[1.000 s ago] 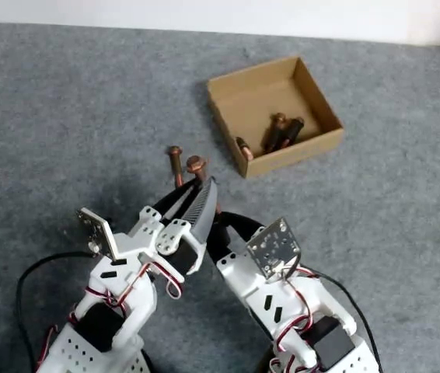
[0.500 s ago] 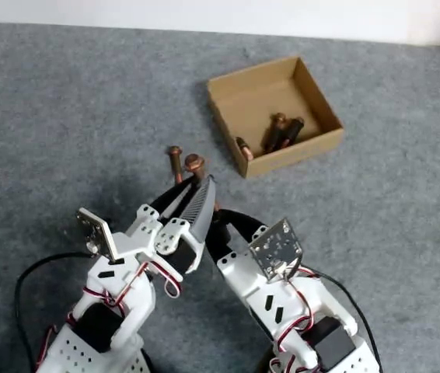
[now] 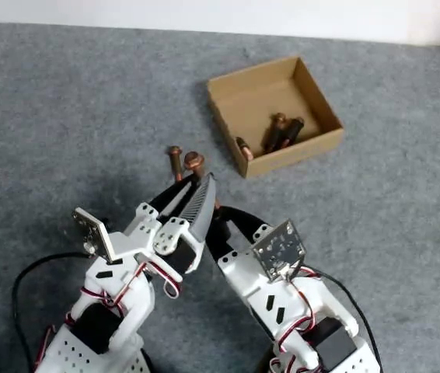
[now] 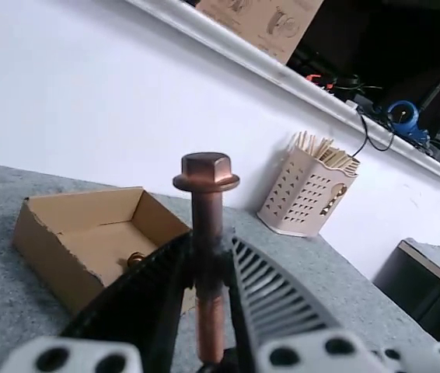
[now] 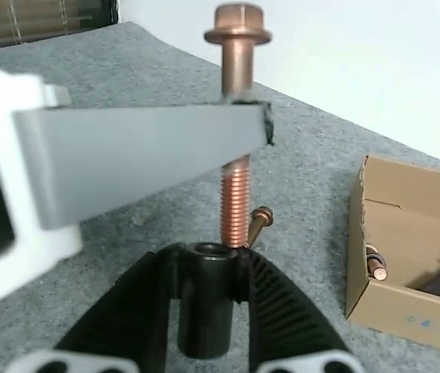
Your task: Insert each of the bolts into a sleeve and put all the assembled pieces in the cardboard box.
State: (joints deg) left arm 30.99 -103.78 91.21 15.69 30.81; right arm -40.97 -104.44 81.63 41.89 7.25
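The left fingers (image 4: 274, 295) clench the shank of a copper-coloured hex-headed metal bolt (image 4: 207, 198), upright, its threaded tip at the mouth of the black cylindrical sleeve (image 5: 203, 318) clamped in the right fingers (image 5: 282, 311). Both seem rigid, smooth, fairly heavy; grip mid-body.

Table is covered by grey mat (image 3: 64, 101). White wall (image 4: 88, 85) is seen behind. Perforated holder (image 4: 307, 196), filled with sticks (image 4: 321, 149), is set against the wall. Cables (image 4: 366, 130) and a blue object (image 4: 401, 115) are seen on ledge (image 4: 282, 74) above.
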